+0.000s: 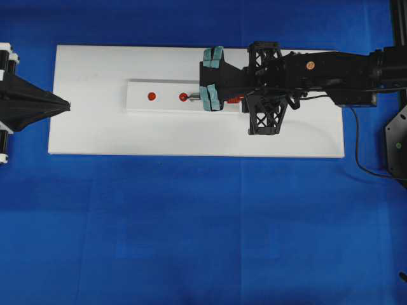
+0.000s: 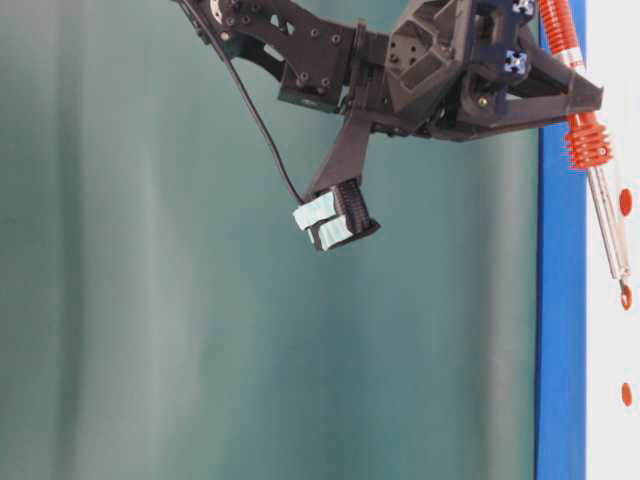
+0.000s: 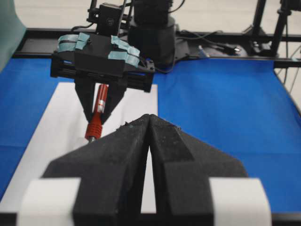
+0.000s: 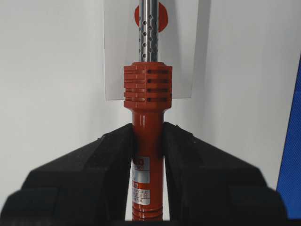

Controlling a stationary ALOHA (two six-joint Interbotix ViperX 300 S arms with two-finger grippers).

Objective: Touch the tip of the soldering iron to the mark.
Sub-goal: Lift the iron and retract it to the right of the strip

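Overhead: the right gripper [image 1: 212,77] reaches over a white rectangular board [image 1: 95,127] on blue cloth [image 1: 191,222], holding the red-orange, silver-shafted soldering iron [image 1: 191,97] above a raised white strip [image 1: 137,101] bearing three red dot marks [image 1: 151,96] — the tip sits at the middle one.

Table level: one iron, shaft ending at a red dot.

Left wrist: the left gripper [image 3: 148,123] — black fingers pressed together, nothing between them.

Right wrist: two black fingers [image 4: 108,155] clamp the iron's handle.

The soldering iron [image 1: 191,98] tip lies over the middle mark on the strip [image 1: 166,89].
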